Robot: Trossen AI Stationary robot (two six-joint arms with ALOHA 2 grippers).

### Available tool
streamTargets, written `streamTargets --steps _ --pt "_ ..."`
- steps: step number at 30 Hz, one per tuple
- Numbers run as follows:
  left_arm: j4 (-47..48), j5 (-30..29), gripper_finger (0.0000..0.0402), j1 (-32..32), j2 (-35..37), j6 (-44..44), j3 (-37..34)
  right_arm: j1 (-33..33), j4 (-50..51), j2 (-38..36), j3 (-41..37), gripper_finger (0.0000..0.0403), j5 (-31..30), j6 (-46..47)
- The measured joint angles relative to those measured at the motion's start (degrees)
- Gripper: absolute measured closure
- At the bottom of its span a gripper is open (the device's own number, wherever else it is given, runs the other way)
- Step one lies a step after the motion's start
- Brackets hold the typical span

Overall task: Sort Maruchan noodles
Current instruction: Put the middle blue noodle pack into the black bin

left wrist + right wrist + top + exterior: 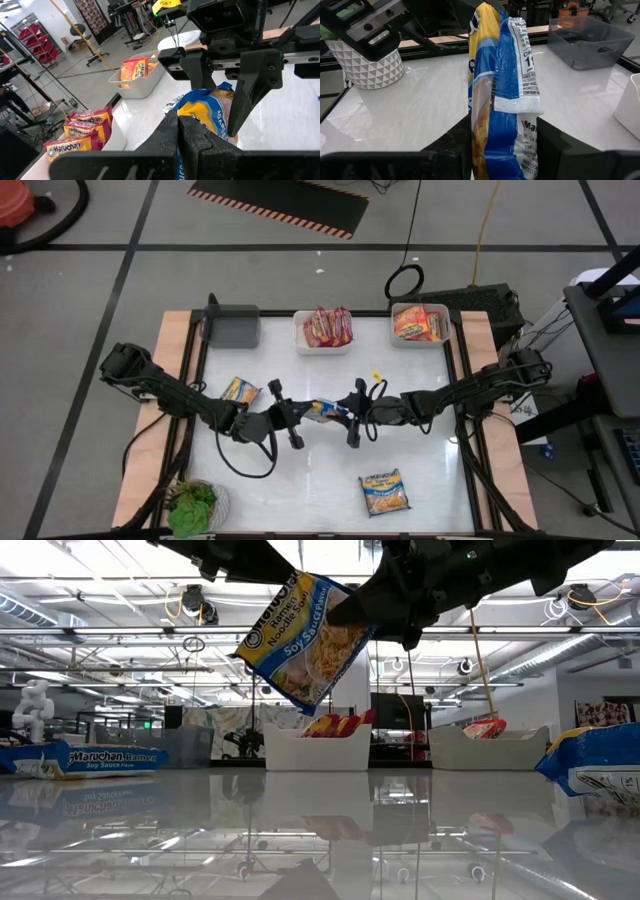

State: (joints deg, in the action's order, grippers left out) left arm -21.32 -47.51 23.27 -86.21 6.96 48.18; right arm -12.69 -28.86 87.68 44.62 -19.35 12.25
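Blue-yellow packet (305,635) midair | only left end effector grips it | table (420,460) below

Three bins up top: grey (232,326), white with red packets (322,332), white with orange packets (420,324). Three blue-and-yellow packets (384,492), one plant (192,506).
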Motion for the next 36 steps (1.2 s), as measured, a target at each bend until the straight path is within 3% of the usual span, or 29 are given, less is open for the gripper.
streamTargets --steps 26,30,36 --pt "0.1 0.1 0.0397 0.0 0.0 -0.4 0.0 0.0 0.6 0.0 0.1 0.0280 -1.3 -1.2" --pt "0.1 0.1 0.0365 0.0 0.0 -2.7 0.0 0.0 0.6 0.0 0.1 0.0291 -1.4 -1.5" --pt "0.4 -0.2 0.0271 0.2 0.8 -6.7 0.0 0.0 0.6 0.0 0.1 0.0295 -0.1 -1.6"
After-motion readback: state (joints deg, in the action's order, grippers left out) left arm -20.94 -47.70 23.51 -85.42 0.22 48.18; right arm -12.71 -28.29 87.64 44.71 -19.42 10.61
